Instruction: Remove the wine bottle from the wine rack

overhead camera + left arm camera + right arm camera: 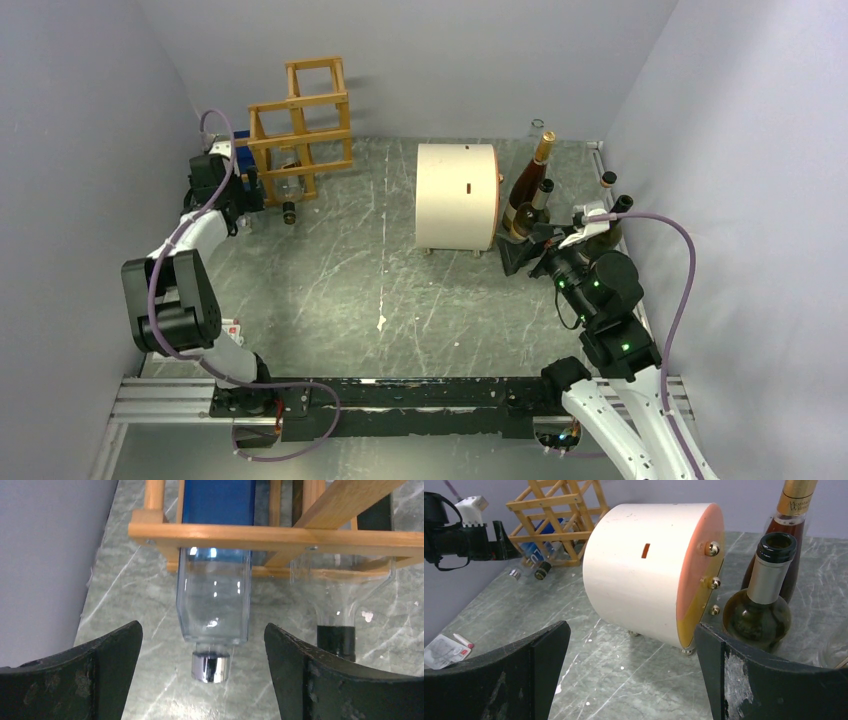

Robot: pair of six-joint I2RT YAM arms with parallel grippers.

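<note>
- Rack (300,125): 11 o'clock on the surface (380,290).
- Bottle (215,600): lying in a low cell, neck protruding; not yet removed.
- Left gripper (201,630): fingers apart, bottle at its 12 o'clock, ungrasped.
- Right gripper (632,627): fingers apart, holding nothing, 3 o'clock side.
- Outstanding: grasp, withdraw.

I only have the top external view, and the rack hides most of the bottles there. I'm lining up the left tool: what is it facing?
Observer: In the left wrist view, the left tool is open. It faces a square clear bottle, whose silver cap sits centred between the fingers.
Operator: Touching?
Observer: No, both fingers stand clear of the cap.
Operator: Anything beside it?
Observer: A round clear bottle with a black cap, in the neighbouring cell of the wine rack.
</note>
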